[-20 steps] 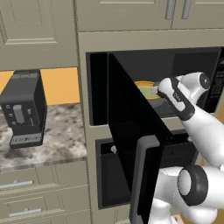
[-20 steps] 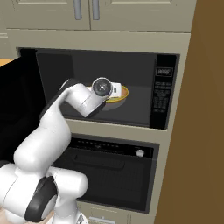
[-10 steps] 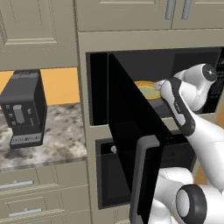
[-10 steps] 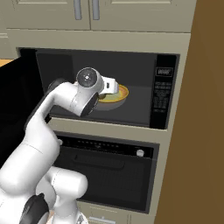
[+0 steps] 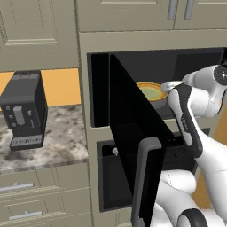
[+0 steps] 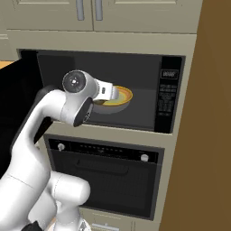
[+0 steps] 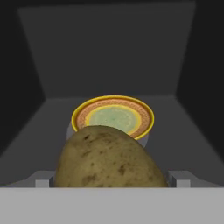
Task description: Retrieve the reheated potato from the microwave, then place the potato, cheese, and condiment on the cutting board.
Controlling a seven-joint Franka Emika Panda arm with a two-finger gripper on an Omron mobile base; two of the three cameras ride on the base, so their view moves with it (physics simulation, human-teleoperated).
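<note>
The microwave point(image 6: 168, 97) stands open, its black door point(image 5: 133, 146) swung out to the left. Inside sits a yellow-rimmed bowl point(image 6: 122, 95) point(image 5: 150, 91) point(image 7: 113, 114). In the hand view the olive-brown potato point(image 7: 109, 157) lies close up in front of the bowl. My gripper point(image 7: 112, 181) is closed on the potato, one fingertip at each side. From the base views my gripper point(image 6: 112, 92) point(image 5: 167, 86) reaches into the cavity at the bowl's near rim. The cheese, condiment and cutting board are out of view.
A black oven point(image 6: 103, 180) sits under the microwave. The door's grey bar handle point(image 5: 146, 177) juts toward the base. A dark coffee machine point(image 5: 24, 111) stands on the marble counter point(image 5: 57, 142) at left. A brown wall panel point(image 6: 212, 113) closes the right side.
The arm has shifted its hand slightly inside the cavity, still at the bowl. The jaws are closed on the potato.
</note>
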